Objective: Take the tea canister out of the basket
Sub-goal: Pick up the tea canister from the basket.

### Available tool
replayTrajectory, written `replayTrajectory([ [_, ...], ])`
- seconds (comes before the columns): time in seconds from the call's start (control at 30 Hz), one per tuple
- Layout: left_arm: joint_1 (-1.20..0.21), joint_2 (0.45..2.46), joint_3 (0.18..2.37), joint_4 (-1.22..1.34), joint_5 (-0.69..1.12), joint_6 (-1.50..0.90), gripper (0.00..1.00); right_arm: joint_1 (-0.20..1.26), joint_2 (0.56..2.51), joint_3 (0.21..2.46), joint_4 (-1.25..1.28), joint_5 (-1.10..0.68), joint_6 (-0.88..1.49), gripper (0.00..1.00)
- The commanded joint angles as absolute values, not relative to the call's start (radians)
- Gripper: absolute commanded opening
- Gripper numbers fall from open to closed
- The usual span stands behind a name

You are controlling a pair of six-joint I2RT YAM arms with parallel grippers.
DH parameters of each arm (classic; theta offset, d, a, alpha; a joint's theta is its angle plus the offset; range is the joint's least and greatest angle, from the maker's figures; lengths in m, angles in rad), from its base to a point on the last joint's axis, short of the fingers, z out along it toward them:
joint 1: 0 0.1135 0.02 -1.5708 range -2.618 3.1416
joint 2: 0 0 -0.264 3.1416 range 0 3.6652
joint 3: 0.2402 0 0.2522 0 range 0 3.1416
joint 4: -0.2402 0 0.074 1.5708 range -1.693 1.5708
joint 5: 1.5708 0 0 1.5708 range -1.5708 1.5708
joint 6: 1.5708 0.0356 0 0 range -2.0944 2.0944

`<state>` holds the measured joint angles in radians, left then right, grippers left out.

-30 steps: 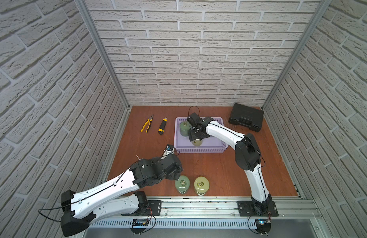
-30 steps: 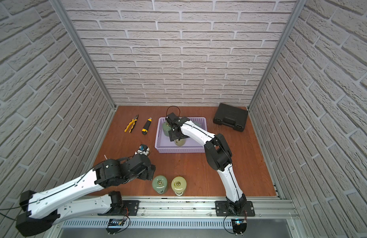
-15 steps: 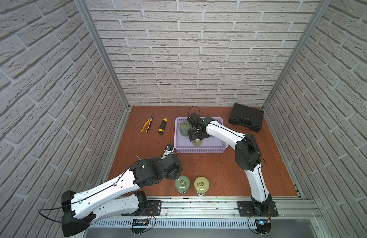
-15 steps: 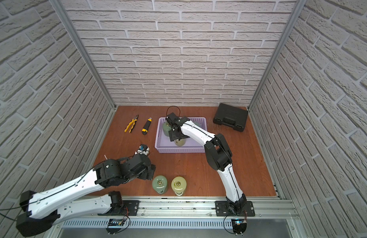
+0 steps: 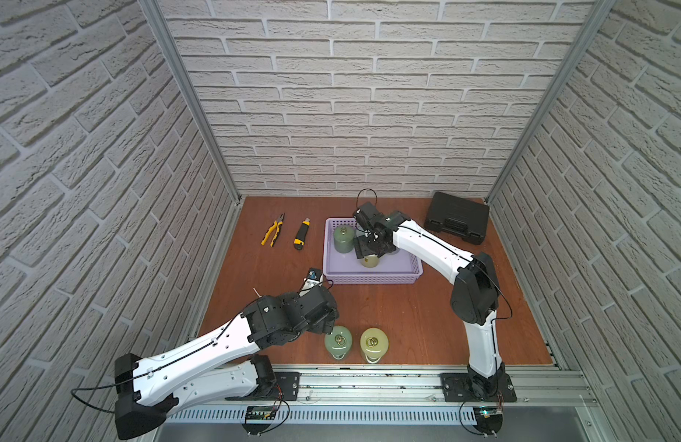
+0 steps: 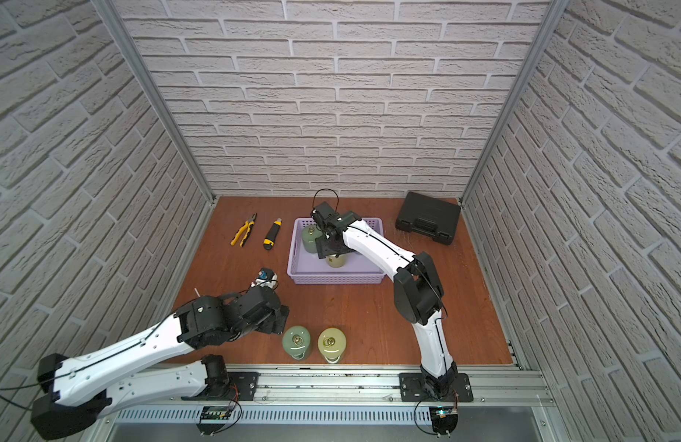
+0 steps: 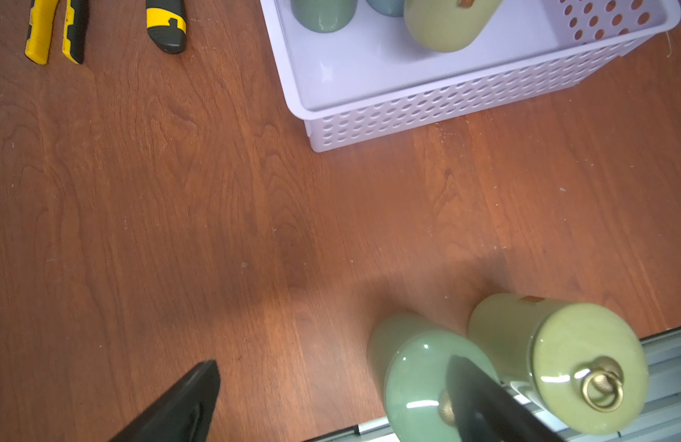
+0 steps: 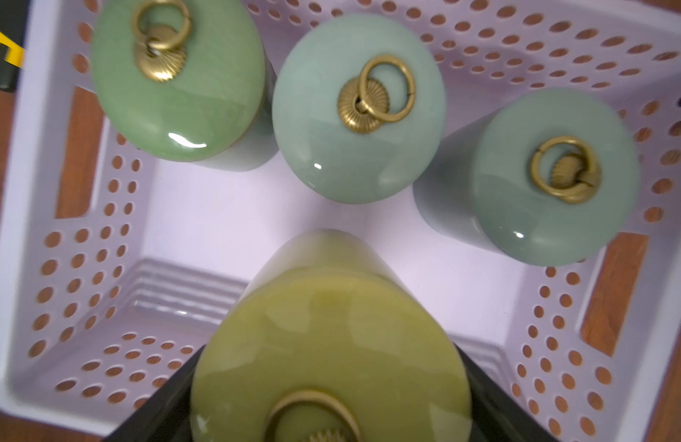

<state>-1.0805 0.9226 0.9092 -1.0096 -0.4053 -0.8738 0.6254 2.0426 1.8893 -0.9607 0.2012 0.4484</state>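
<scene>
Right pincer (image 8: 331,354) closed round the olive canister (image 8: 331,306); black fingers (image 8: 166,402) pressed to both sides of its lid. Lavender basket (image 8: 201,222) with perforated walls lies below. Clock read from the olive canister, twelve pointing away from the pincer: green canister (image 8: 178,84) at 10, pale blue-green canister (image 8: 358,114) at 12, second pale canister (image 8: 553,183) at 2. All three lids up, with brass ring-pulls. The 10 and 12 nearly touch. Brown desk (image 8: 79,153) shows through the handle cut-outs.

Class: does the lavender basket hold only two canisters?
No: four show inside the basket, one green canister, two teal canisters, one olive canister.
</scene>
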Motion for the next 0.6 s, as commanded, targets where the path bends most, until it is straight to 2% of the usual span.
replayTrajectory([
  [0.0,-1.073,0.919,0.9,-0.976,-0.431,-0.871,0.98,0.621,1.921,1.877,-0.937,0.221,0.435,0.49],
  [0.57,-1.069,0.96,0.924,-0.942,-0.446,-0.825,0.98,0.623,1.643,1.635,-0.926,0.209,0.439,0.48],
])
